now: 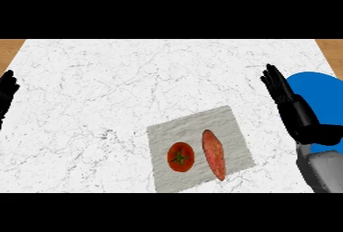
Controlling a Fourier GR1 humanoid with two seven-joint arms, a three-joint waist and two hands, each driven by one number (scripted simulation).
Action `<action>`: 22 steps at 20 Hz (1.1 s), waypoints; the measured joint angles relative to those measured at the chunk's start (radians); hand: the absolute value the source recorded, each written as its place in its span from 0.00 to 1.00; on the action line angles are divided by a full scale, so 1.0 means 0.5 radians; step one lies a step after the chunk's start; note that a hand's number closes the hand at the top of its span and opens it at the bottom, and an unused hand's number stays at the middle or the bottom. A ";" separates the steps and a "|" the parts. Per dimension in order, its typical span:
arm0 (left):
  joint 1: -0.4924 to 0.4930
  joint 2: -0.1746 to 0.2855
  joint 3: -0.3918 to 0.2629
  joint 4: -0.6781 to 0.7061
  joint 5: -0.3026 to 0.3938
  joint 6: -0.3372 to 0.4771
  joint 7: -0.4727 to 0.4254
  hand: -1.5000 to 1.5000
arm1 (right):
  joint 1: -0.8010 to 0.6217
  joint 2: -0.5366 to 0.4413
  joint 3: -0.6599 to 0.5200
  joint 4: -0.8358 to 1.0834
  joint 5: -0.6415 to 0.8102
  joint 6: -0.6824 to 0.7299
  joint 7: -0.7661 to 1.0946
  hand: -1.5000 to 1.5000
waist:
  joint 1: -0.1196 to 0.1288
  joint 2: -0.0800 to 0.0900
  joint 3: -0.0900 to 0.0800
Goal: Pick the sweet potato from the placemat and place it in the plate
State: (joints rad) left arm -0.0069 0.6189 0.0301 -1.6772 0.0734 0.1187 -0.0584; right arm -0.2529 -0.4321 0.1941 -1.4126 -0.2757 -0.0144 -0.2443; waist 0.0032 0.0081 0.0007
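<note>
A long orange-red sweet potato (214, 154) lies on the right half of a light grey placemat (194, 126) near the counter's front. The blue plate (323, 97) sits at the right edge, partly cut off by the view and partly hidden behind my right hand (288, 102). That hand is open with straight fingers pointing away, hovering to the right of the placemat and apart from the sweet potato. My left hand (7, 93) shows at the far left edge, open and resting with fingers up.
A red tomato (180, 157) with a green stem lies on the placemat just left of the sweet potato. The white marble counter (120, 90) stretches wide behind and left of the placemat. Wooden strips show at the top corners.
</note>
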 measured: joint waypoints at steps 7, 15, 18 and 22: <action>0.079 -0.384 -0.218 0.233 0.163 0.010 0.298 0.50 | -0.326 -0.155 -0.079 0.054 -0.030 0.200 0.101 1.00 | 0.000 0.007 -0.017; 0.063 -0.739 -0.390 0.381 0.281 0.043 0.498 0.50 | -0.284 -0.062 -0.269 0.323 0.095 -0.062 -0.107 0.00 | -0.006 -0.006 -0.002; 0.039 -0.803 -0.392 0.427 0.265 0.045 0.494 0.50 | -0.199 -0.062 -0.309 0.297 0.100 0.024 -0.192 0.00 | -0.007 -0.016 0.004; 0.019 -0.856 -0.396 0.462 0.234 0.062 0.478 0.50 | -0.180 -0.182 -0.279 0.212 0.169 0.158 -0.100 0.00 | -0.009 -0.023 0.008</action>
State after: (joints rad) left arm 0.0027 0.1908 -0.1680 -1.4462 0.1903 0.1497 0.1807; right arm -0.3427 -0.5229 0.0548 -1.3065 -0.1915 0.0649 -0.2942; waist -0.0015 -0.0034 0.0045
